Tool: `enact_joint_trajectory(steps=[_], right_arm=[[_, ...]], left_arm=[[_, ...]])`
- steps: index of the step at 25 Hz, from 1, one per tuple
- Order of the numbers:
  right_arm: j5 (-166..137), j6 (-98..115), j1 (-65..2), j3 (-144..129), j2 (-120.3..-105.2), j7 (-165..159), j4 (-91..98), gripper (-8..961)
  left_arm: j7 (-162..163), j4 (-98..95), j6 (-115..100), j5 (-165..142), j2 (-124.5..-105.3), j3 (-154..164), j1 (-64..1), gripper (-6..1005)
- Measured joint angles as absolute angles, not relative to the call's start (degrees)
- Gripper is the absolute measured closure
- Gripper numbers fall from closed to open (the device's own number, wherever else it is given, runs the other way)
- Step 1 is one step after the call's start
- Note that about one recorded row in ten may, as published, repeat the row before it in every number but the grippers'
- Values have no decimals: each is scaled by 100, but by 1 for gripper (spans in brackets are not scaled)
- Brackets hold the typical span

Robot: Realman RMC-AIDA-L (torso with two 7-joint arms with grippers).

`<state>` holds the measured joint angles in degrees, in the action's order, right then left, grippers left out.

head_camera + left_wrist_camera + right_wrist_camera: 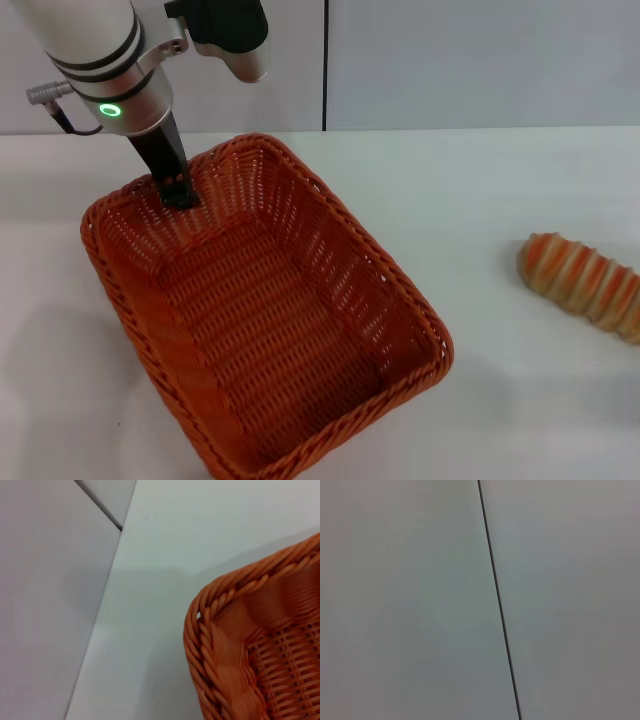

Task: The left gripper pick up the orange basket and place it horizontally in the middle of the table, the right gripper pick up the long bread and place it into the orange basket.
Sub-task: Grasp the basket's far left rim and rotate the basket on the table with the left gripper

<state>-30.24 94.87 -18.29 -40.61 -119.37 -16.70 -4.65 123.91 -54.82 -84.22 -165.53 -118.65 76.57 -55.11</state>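
The orange basket lies diagonally on the left half of the white table in the head view, one corner toward the near edge. My left gripper reaches down from the upper left, its dark fingers closing on the basket's far braided rim. The left wrist view shows a rim corner of the orange basket over the table. The long bread, cream with orange stripes, lies at the right edge of the table, well apart from the basket. My right gripper is out of view.
A pale wall with a dark vertical seam stands behind the table. The right wrist view shows only that wall and the seam. Bare tabletop lies between basket and bread.
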Motion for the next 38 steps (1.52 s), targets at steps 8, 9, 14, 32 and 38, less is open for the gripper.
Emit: enact_joint_trajectory(steps=[8,9,14,32,38], right_arm=[[-3023,9462,-1880,-4082,-11935,-1670,-461,452],[-3023,9462,-1880,-4082,-11935,-1670,-461,452],[-3023,9455,-1919,-4086,-11931,-1670,-434,453],[-3023,9392,-1984,-4044,-11909,-1670,-135,452],[-3023,9388,-1981,-4085,-11895,-2039,-24,453]], left_arm=[[12701,-5469,-8487,-16551,-11874,7666,-5542,692],[12833,-5534,-8504,-16549,-11874,7693,-5515,694],[13418,-5843,-8561,-16548,-11873,8027,-5371,702],[15855,-5839,-9149,-16560,-11702,6447,-5317,736],[16385,-5954,-9320,-16558,-11549,6405,-5114,773]])
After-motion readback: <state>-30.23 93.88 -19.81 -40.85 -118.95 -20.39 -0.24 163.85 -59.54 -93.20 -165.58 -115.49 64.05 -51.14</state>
